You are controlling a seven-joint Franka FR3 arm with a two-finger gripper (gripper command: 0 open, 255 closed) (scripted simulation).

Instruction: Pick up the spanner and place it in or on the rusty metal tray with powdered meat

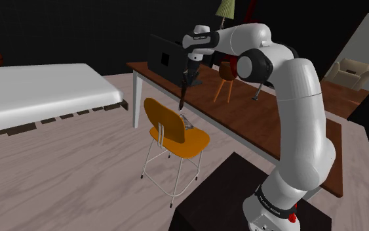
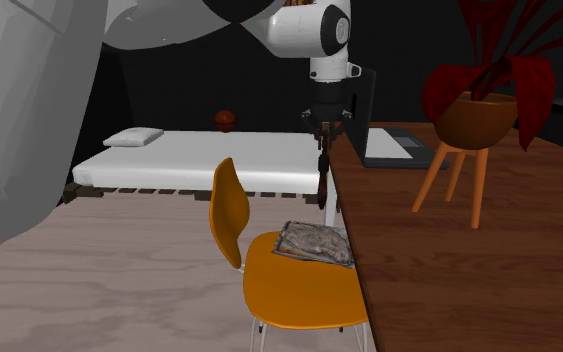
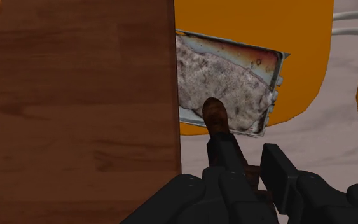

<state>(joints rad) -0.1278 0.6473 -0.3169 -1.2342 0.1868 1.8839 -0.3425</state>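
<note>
One slim, rust-brown spanner (image 3: 215, 114) hangs clamped in my gripper (image 3: 248, 153), its rounded end over the tray (image 3: 231, 44) on the chair (image 3: 254, 19) seat, just past the desk (image 3: 75, 95) edge.

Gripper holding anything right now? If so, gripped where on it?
Yes: the gripper is shut on the rusty-brown spanner, clasped at one end; the rest juts out toward the tray on the orange chair.

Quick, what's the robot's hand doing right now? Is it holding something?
Gripper: shut on the rusty brown spanner, which points down at the tray on the orange chair.
</note>
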